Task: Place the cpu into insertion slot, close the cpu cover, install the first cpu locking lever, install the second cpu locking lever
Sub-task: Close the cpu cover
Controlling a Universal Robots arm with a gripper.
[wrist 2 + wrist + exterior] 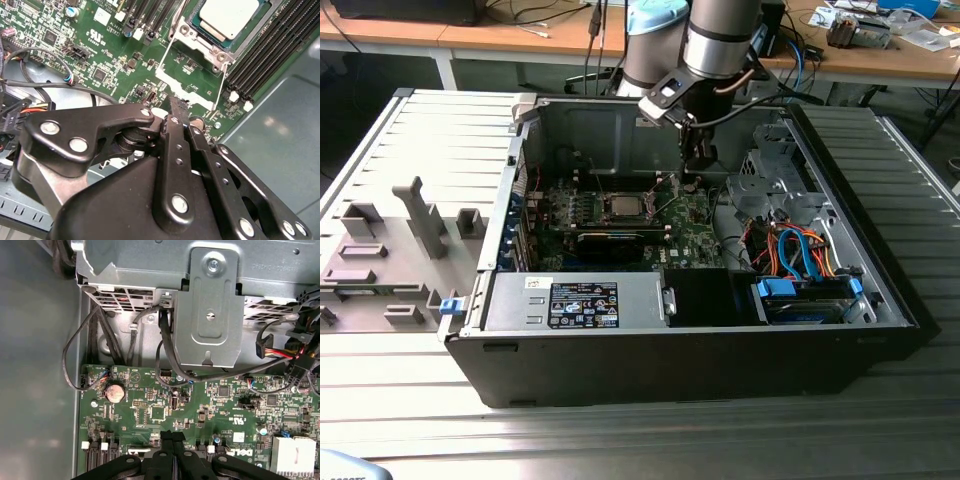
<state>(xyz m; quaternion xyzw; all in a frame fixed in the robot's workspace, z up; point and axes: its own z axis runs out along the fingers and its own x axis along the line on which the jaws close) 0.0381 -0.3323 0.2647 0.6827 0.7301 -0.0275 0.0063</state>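
The black 2-finger gripper (175,106) is closed, fingertips together and holding nothing, above the green circuit board (107,60). Near the exterior view's middle, the grey-beige square cpu (227,17) lies in the silver-rimmed insertion slot (200,45), with the thin silvery cpu cover (187,92) swung open.

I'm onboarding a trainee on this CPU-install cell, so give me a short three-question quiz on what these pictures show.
1. True or false: the cpu sits in the insertion slot.
2. Multiple choice: the cpu cover is A) shut over the chip, B) swung open, C) taken off altogether.
3. Fill in: in both wrist views the fingertips of the pincer are ___ (open or shut).

Key: 1 true; 2 B; 3 shut.
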